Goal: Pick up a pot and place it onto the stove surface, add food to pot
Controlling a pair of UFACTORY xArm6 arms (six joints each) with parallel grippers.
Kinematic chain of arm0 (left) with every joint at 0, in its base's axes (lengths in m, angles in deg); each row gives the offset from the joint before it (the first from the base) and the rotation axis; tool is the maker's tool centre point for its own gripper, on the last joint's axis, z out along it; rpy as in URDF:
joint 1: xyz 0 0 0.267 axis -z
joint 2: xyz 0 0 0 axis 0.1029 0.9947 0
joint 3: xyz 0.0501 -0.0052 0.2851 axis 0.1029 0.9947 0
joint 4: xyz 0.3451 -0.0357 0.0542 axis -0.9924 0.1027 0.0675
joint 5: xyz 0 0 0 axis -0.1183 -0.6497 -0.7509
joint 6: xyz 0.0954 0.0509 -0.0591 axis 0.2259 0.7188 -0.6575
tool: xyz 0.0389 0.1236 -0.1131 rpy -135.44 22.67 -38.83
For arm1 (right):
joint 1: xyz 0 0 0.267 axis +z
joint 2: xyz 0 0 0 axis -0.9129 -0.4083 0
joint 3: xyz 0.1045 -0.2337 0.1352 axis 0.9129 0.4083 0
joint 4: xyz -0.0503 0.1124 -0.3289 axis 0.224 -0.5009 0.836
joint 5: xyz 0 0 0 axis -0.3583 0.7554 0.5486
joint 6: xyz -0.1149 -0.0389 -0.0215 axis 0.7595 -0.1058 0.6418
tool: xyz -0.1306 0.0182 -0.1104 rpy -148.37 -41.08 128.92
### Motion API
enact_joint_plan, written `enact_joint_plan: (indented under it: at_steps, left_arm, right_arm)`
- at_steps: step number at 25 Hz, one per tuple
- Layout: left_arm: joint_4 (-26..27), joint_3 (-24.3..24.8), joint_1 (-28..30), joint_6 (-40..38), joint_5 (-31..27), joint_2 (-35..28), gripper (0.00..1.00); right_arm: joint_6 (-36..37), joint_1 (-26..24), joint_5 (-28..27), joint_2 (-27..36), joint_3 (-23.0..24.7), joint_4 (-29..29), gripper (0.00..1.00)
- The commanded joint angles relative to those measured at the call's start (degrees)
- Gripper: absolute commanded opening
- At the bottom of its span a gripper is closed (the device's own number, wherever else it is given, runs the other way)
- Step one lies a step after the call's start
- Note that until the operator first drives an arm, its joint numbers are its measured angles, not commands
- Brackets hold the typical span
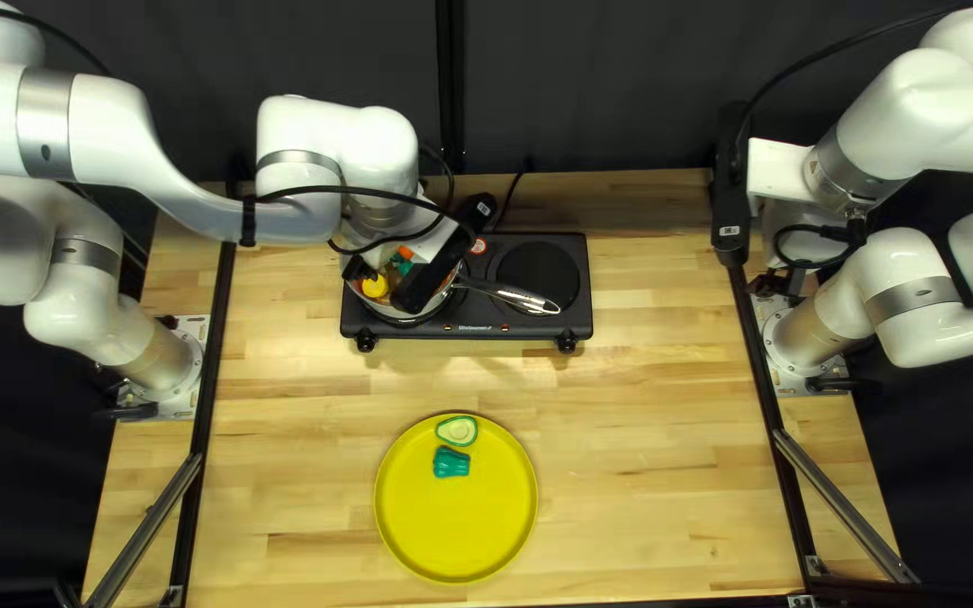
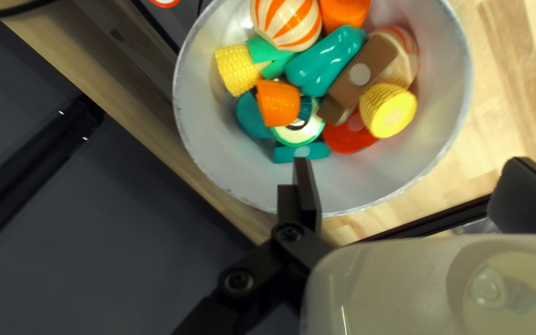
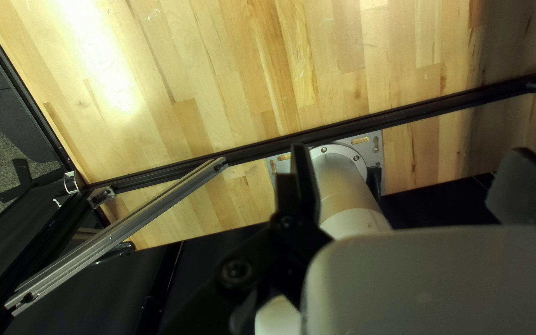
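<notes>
Upper left of centre, a round silvery pot point(image 1: 438, 302) holding bright toy food point(image 1: 374, 286) sits on the black stove point(image 1: 572, 319), beneath the left gripper point(image 1: 360, 270), its fingers apart; the right gripper point(image 1: 769, 284), far right, is spread too.

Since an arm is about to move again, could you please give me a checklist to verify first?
1. Pot on the stove: ok.
2. Food in the pot: ok.
3. All food off the plate: not ok; an avocado half and a teal piece lie there.
4. Left gripper open, holding nothing: ok.
5. Right gripper open and away from the pot: ok.
6. Stove heat off: cannot tell.
</notes>
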Motion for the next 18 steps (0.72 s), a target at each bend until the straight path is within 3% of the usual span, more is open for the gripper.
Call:
enact_joint_plan:
  at_steps: [1,7,11,15,18]
  left_arm:
    - [1.6,-0.3,7.2,-11.5,1.6,1.5,1.0]
    - [1.6,-0.3,7.2,-11.5,1.6,1.5,1.0]
    - [1.0,-4.8,14.2,-18.4,0.6,6.9,1.0]
    - [3.4,-3.0,18.5,-24.3,12.9,13.5,1.0]
    - [4.3,-0.1,18.3,-26.8,22.0,17.1,1.0]
  right_arm:
    - [0.0,0.0,0.0,0.0,0.0,0.0,1.0]
    - [0.0,0.0,0.0,0.0,0.0,0.0,1.0]
    - [0.0,0.0,0.0,0.0,0.0,0.0,1.0]
    - [0.0,0.0,0.0,0.0,0.0,0.0,1.0]
    - [0.0,0.0,0.0,0.0,0.0,0.0,1.0]
